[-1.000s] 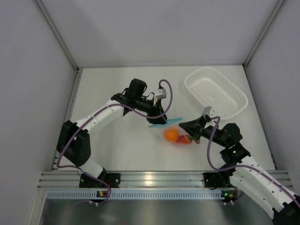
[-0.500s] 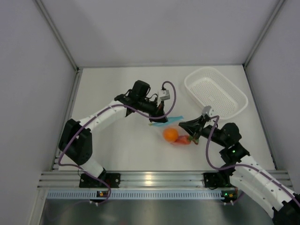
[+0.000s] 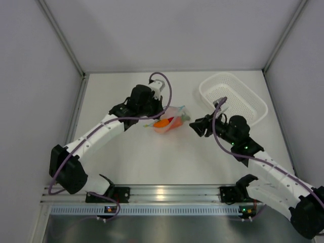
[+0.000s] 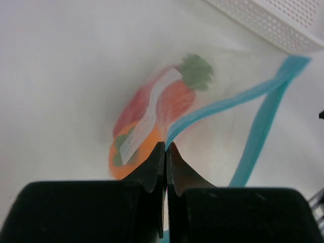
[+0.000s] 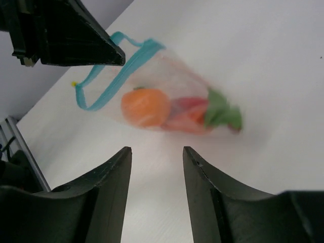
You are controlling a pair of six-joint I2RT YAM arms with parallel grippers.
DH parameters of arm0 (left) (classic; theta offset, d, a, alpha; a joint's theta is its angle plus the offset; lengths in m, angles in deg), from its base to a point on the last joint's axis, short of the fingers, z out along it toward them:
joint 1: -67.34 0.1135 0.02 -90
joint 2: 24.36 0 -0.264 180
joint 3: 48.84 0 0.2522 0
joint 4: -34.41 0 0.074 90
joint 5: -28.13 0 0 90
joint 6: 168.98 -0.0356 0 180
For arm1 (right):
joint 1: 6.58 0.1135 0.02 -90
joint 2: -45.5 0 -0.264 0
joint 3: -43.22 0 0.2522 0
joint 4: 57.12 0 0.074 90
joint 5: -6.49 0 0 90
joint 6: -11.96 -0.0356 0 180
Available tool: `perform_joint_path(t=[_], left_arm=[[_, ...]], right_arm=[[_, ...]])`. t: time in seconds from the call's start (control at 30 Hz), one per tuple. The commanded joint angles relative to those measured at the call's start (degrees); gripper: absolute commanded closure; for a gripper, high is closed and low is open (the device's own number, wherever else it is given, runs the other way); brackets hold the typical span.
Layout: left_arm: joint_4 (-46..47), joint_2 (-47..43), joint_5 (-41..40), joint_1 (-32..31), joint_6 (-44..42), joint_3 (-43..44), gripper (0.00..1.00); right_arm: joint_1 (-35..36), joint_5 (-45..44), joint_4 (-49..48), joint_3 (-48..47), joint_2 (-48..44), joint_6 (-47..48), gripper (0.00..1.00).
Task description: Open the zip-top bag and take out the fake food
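Observation:
The zip-top bag (image 3: 173,117) is a clear pouch hanging off the table from my left gripper (image 3: 156,121). That gripper (image 4: 166,146) is shut on one side of the light blue zip strip (image 4: 212,109). The strip's two sides stand apart in a loop (image 5: 109,71), so the mouth is parted. The fake food lies inside: a round orange (image 5: 146,107), a red piece (image 5: 188,105) and green leaves (image 5: 221,113). My right gripper (image 3: 194,126) sits just right of the bag, open (image 5: 154,150), with nothing between its fingers and a gap to the pouch.
A white perforated basket (image 3: 233,75) stands at the back right, close behind my right gripper; its rim (image 4: 263,23) shows in the left wrist view. Grey walls close in the table on three sides.
My left gripper shut on the zip strip and carried the bag up and toward the back. My right gripper let go, opened and followed toward the back.

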Motion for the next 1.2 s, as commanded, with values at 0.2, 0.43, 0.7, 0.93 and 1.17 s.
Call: perform_joint_path(t=[0.2,0.43,0.7,0.93,1.17], left_arm=[[2.64,-5.89,-33.16,-6.76,26.99,-4.06,1.0],[5.27,-3.6,-44.94,-10.72,41.76,-7.83,1.0],[9.06,-1.58,-47.32,-14.15,41.78,-7.93,1.0],[9.85,2.2,-43.55,-14.68,38.35,-4.15,1.0],[9.85,4.31,-41.35,-14.68,37.47,-2.3,1.0]], right_arm=[[0.69,-6.44,5.59,-8.47,8.28,-20.03,0.44],[6.14,-9.87,6.03,-14.44,18.38,-22.94,0.32],[9.57,-13.29,7.44,-19.02,24.9,-22.32,0.34],[9.92,-16.99,10.51,-21.3,22.88,-19.08,0.34],[9.92,-19.8,17.36,-26.84,28.24,-13.2,0.34]])
